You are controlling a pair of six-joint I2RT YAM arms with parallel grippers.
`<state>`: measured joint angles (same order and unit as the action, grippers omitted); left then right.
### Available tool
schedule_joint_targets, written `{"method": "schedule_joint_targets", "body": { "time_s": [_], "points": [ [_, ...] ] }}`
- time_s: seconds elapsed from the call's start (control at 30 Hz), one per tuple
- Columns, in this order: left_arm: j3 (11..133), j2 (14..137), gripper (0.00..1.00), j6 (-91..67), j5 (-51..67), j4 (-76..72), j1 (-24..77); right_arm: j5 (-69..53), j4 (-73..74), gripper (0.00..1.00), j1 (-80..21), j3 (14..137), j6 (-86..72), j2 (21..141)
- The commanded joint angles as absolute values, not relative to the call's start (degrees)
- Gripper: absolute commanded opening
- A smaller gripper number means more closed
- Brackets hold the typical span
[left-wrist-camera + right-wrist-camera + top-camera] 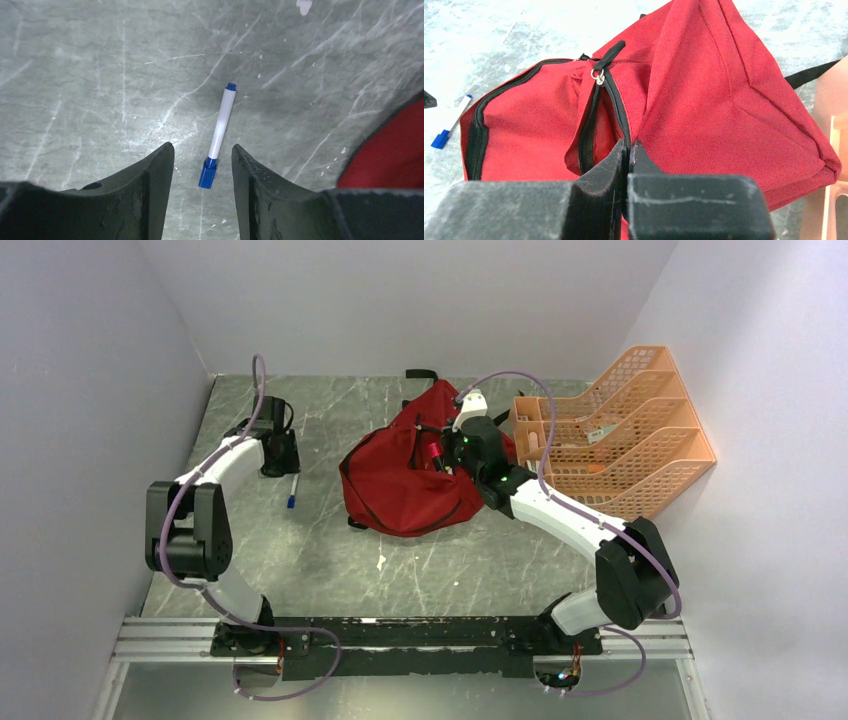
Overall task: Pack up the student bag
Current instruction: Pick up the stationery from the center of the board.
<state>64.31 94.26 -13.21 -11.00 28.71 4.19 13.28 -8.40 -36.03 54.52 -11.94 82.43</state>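
Pinching the student bag (734, 100): right gripper (629, 150) has its jaws pressed fully together on red fabric right at the edge of the zipper (599, 95) opening. That zipper is part-open, with the metal pull ring at the top of the gap.

Bag sits mid-tabletop (330, 570), toward the far edge and right of centre. It is slumped, and a black strap (422, 374) sticks out on the far side. Its right side is just beside the orange mesh file organizer (640, 430) in the far-right corner; can't tell if they touch.

Left gripper (201, 146) is about half open and holding nothing. It hangs over the marker (220, 125), which has a white barrel and a blue cap. The cap end lies between the two fingers, and neither finger visibly touches it.

Marker lies flat on the tabletop near the left edge, about midway back, well apart from the bag. The fingertips don't touch the surface.
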Motion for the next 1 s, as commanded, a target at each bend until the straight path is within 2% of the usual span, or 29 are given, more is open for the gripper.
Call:
{"method": "schedule_joint_targets", "body": {
  "time_s": [0.0, 0.2, 0.53, 0.97],
  "points": [
    [64.1, 97.2, 0.51, -11.5, -6.2, 28.8, 3.0, 12.7, -10.7, 0.00, -36.7, 54.3, -11.7, 81.9],
    [65.4, 100.6, 0.48, -11.0, -2.0, 28.7, 2.0, 12.7, -10.8, 0.00, -36.6, 54.2, -11.6, 82.1],
    [66.6, 104.4, 0.34, -10.8, 0.8, 29.4, 0.2, 12.5, -11.0, 0.00, -36.7, 54.2, -11.8, 82.1],
    [67.6, 106.9, 0.27, -10.1, 0.4, 30.6, 0.2, 12.3, -11.2, 0.00, -36.6, 54.1, -12.1, 82.4]
  ]
}}
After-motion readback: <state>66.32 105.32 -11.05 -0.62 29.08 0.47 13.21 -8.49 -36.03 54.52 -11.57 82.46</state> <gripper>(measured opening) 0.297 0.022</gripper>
